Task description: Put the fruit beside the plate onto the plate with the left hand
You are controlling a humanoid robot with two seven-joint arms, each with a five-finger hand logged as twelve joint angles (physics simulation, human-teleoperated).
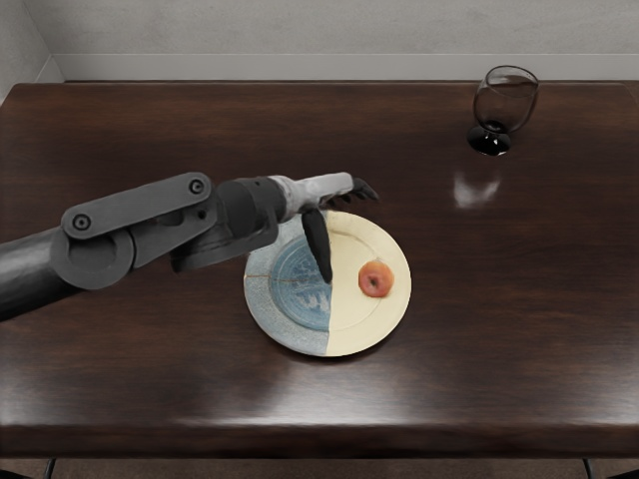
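Fruit [375, 279] lies on the plate [344, 321], right half. Left robot hand [318, 205] hovers over the plate's upper left, fingers spread, holding nothing. Wine glass [502, 110] sits well apart on the worktop [150, 379].

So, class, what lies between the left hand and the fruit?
Only bare plate: in the head view nothing sits between the left hand and the fruit.

I get soft, even light; the table [150, 399] carries a pale sheen along its front and glare near the glass [502, 105]. All sharp.
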